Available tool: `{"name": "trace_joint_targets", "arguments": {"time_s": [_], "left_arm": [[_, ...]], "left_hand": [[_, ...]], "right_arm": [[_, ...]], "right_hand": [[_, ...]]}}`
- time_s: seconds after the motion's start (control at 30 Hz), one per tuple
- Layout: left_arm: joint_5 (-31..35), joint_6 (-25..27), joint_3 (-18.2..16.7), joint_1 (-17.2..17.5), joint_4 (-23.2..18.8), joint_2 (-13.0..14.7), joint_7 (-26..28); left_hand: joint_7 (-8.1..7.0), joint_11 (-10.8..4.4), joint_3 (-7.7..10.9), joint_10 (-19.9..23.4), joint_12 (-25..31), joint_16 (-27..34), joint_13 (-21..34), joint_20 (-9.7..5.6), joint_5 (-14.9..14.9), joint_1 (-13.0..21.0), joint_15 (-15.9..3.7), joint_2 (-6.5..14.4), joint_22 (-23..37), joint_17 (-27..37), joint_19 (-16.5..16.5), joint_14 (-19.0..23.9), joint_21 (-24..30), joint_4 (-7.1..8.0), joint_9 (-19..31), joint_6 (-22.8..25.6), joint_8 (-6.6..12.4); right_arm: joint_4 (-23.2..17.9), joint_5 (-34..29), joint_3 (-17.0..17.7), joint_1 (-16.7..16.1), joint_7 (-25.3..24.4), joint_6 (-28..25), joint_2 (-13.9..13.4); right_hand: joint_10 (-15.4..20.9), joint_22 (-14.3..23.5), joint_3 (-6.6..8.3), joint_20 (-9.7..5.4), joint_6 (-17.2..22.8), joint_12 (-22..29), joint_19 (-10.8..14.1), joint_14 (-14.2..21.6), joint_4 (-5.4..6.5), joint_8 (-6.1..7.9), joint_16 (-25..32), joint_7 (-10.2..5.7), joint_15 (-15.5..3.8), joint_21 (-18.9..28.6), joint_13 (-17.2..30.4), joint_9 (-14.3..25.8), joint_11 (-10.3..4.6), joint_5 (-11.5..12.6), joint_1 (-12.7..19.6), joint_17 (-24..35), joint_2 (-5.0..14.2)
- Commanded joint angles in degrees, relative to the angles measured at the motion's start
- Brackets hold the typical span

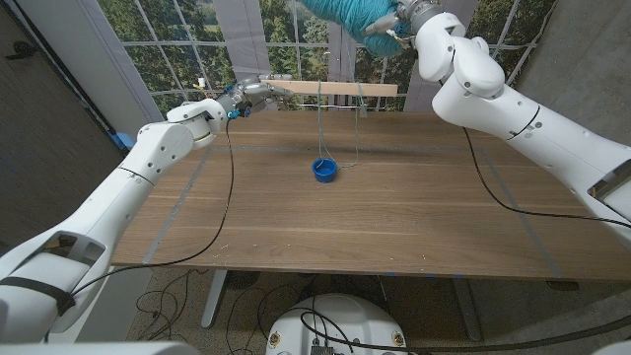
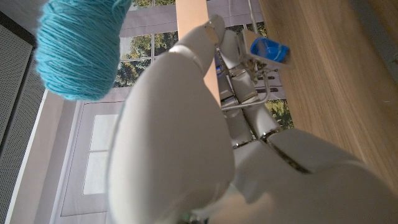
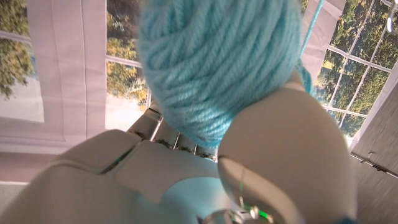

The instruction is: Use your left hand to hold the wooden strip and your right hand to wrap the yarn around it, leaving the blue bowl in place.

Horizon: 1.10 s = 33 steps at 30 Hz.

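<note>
My left hand point(image 1: 246, 97) grips one end of a pale wooden strip point(image 1: 340, 89), held level above the table's far edge; the left wrist view shows the left hand point(image 2: 180, 143) with the strip point(image 2: 189, 18) running past its fingers. My right hand point(image 1: 399, 22) is raised high at the top of the head view and holds a ball of turquoise yarn point(image 1: 350, 12), seen close in the right wrist view as the ball point(image 3: 217, 62) in the right hand point(image 3: 273, 155). Thin yarn strands point(image 1: 356, 128) hang from the strip toward the small blue bowl point(image 1: 325, 170) on the table.
The wooden table point(image 1: 414, 217) has black cables point(image 1: 231, 187) trailing across its left and right sides. Windows with trees outside stand behind the far edge. The blue bowl point(image 2: 270, 50) also appears in the left wrist view beside the table surface.
</note>
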Motion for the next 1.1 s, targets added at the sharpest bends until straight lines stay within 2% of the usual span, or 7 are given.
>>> {"name": "trace_joint_targets", "arguments": {"time_s": [0.03, 0.2, 0.5, 0.63, 0.87, 1.0, 1.1], "left_arm": [[0.6, -0.1, 0.2, -1.2, 2.1, -0.8, 0.9], [1.4, -0.2, 0.6, -1.9, 2.7, -1.0, 0.8], [2.1, 0.0, 1.3, -3.3, 4.3, -1.4, -0.7], [2.0, 0.1, 1.4, -3.7, 5.0, -2.0, -0.6], [2.9, 0.2, 2.4, -5.3, 6.5, -2.7, -1.8], [3.1, 0.1, 2.6, -5.8, 7.1, -3.5, -1.6], [3.4, 0.4, 2.9, -6.4, 7.9, -3.7, -1.9]], "left_hand": [[0.13, -0.38, 3.71, 0.0, -0.2, 0.3, 0.3, -7.06, 0.3, 0.0, -6.25, 0.4, 0.3, 0.1, 3.2, 6.2, 0.3, 3.24, 0.2, 0.1, -0.12], [0.15, -0.39, 3.73, 0.0, -0.3, 0.2, 0.3, -7.05, 0.4, 0.0, -6.31, 0.4, 0.3, 0.1, 3.2, 6.2, 0.2, 3.23, 0.2, 0.2, -0.09], [0.13, -0.34, 3.75, -0.1, -0.3, 0.3, 0.3, -7.03, 0.4, 0.0, -6.36, 0.4, 0.3, 0.2, 3.2, 6.2, 0.2, 3.25, 0.2, 0.2, -0.09], [0.17, -0.24, 3.77, 0.0, -0.3, 0.2, 0.3, -7.06, 0.5, 0.0, -6.30, 0.4, 0.3, 0.1, 3.2, 6.2, 0.2, 3.23, 0.2, 0.2, -0.10], [0.22, -0.42, 3.79, 0.0, -0.3, 0.2, 0.3, -7.04, 0.5, 0.0, -6.33, 0.3, 0.3, 0.1, 3.2, 6.2, 0.2, 3.23, 0.2, 0.3, -0.07], [0.23, -0.29, 3.80, 0.0, -0.3, 0.3, 0.2, -7.05, 0.5, 0.0, -6.33, 0.3, 0.3, 0.2, 3.3, 6.2, 0.2, 3.23, 0.2, 0.2, -0.11], [0.14, -0.28, 3.81, 0.0, -0.3, 0.3, 0.3, -7.04, 0.6, 0.0, -6.34, 0.3, 0.3, 0.3, 3.3, 6.3, 0.1, 3.24, 0.2, 0.2, -0.08]], "right_arm": [[-6.5, -11.9, 0.9, -0.9, 10.4, -3.1, 0.7], [-9.9, -15.6, 1.8, -1.1, 18.0, -5.4, 0.4], [-17.4, -14.5, 6.4, -1.8, 31.8, -9.9, -2.2], [-20.0, -11.8, 9.0, -2.3, 35.8, -12.4, -4.0], [-23.5, 2.9, 17.3, -4.2, 39.0, -14.3, -8.2], [-25.2, 11.2, 20.8, -5.1, 37.6, -14.5, -11.2], [-25.9, 18.6, 25.5, -7.8, 35.4, -12.9, -12.7]], "right_hand": [[8.0, 0.2, 1.36, -3.59, 11.5, 0.1, -0.1, -0.1, 1.62, 0.36, -0.5, -11.76, -6.68, 0.2, 0.1, 0.0, -8.22, 0.3, 12.5, 0.0, 12.76], [8.2, 0.1, 1.29, -3.62, 11.5, 0.0, -0.3, -0.2, 1.72, 0.37, -0.8, -11.82, -6.69, 0.2, -0.1, 0.0, -8.38, 0.4, 12.6, -0.2, 12.80], [8.0, 0.1, 1.27, -3.57, 11.1, -0.2, -0.4, 0.0, 1.77, 0.23, -1.2, -11.61, -6.82, 0.3, 0.0, 0.0, -8.15, 0.5, 12.9, -0.3, 12.97], [8.0, 0.1, 1.28, -3.54, 11.0, -0.3, -0.5, 0.2, 1.72, 0.14, -1.4, -11.46, -6.87, 0.3, -0.1, -0.1, -7.99, 0.5, 13.1, -0.3, 13.04], [7.5, 0.1, 1.12, -3.41, 10.5, -0.8, -0.5, 0.5, 1.85, -0.04, -1.4, -10.96, -6.70, 0.4, -0.3, -0.2, -7.35, 0.4, 13.2, -0.2, 13.11], [7.5, 0.2, 1.07, -3.36, 10.5, -0.9, -0.1, 0.9, 1.93, -0.06, -1.3, -10.92, -6.64, 0.6, -0.4, -0.2, -7.14, 0.4, 13.3, -0.1, 13.25], [7.6, 0.2, 0.92, -3.28, 10.4, -1.1, 0.2, 1.5, 1.98, -0.08, -1.0, -10.83, -6.64, 0.8, -0.5, -0.3, -7.02, 0.3, 13.3, 0.1, 13.24]]}}
